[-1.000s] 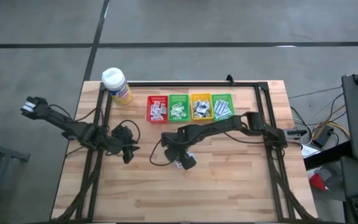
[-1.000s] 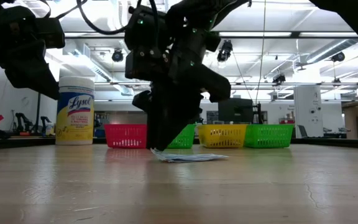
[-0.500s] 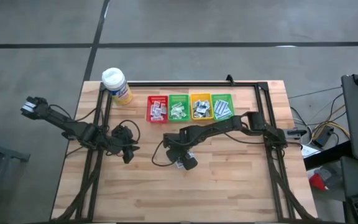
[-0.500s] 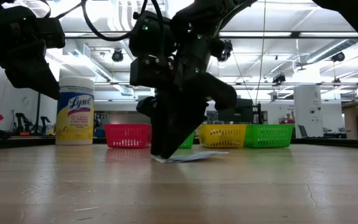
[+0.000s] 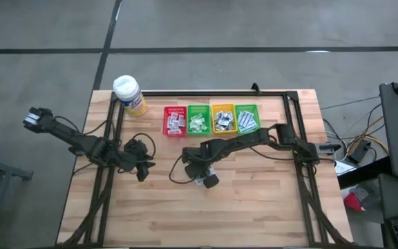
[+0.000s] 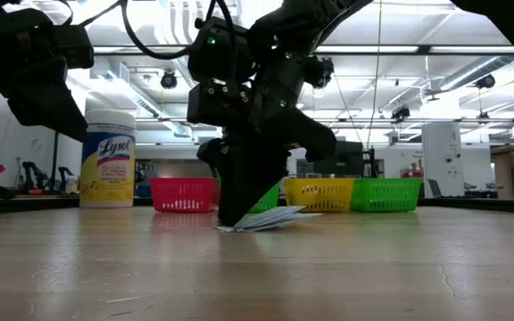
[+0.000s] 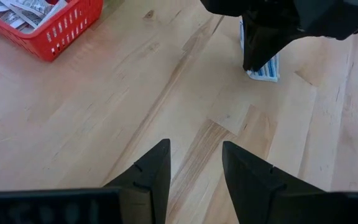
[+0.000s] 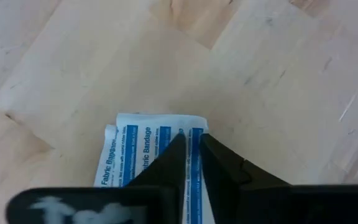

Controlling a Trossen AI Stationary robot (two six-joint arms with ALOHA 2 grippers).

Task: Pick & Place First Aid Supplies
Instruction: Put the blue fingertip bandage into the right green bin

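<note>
The right gripper (image 8: 190, 163) stands tip-down on the table (image 5: 254, 207) near its middle, its fingers (image 8: 221, 163) drawn nearly together on the edge of a flat white bandage packet (image 8: 143, 158) with blue print. In the low view the packet (image 6: 270, 218) tilts up at one end, so the pinch appears to have taken. The packet looks light, thin and floppy; it may sag or slip, so a hold well in from the edge seems safer. The left gripper (image 7: 192, 174) waits at the table's left side, fingers (image 7: 151, 171) parted and empty. Bare wood surrounds the packet. Beyond it stands a row of red (image 5: 175, 120), green (image 5: 198, 120), yellow (image 5: 222, 119) and green (image 5: 247, 118) bins, already holding packets, with a yellow bottle (image 5: 130, 95) well clear.
</note>
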